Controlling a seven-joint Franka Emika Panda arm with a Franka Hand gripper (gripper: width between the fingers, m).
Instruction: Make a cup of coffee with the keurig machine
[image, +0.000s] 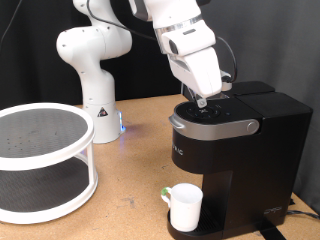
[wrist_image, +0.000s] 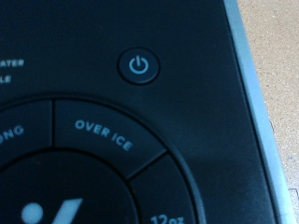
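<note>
I cannot tell from either camera whether the fingers are wide or narrow: in the exterior view the gripper (image: 204, 101) is a small dark tip hanging at the top of the keurig machine (image: 235, 150), and the wrist view shows no fingers at all.

The tip sits on or just above the button panel; contact is not resolvable. The wrist view is filled by that panel: a round power button (wrist_image: 139, 66) and, at 6 o'clock from it, a ring segment labelled OVER ICE (wrist_image: 103, 135); at 5 o'clock a segment reads 12oz (wrist_image: 167, 221).

The silver-grey lid handle (image: 213, 127) lies down, lid closed.

The cup (image: 184, 207) stands upright under the machine's head at its base, at 6 o'clock from the gripper, well below it, handle pointing to the exterior view's left.

At 9 o'clock from the machine, well apart, a white two-tier round shelf (image: 45, 162) stands on the wooden table (image: 135, 160).
</note>
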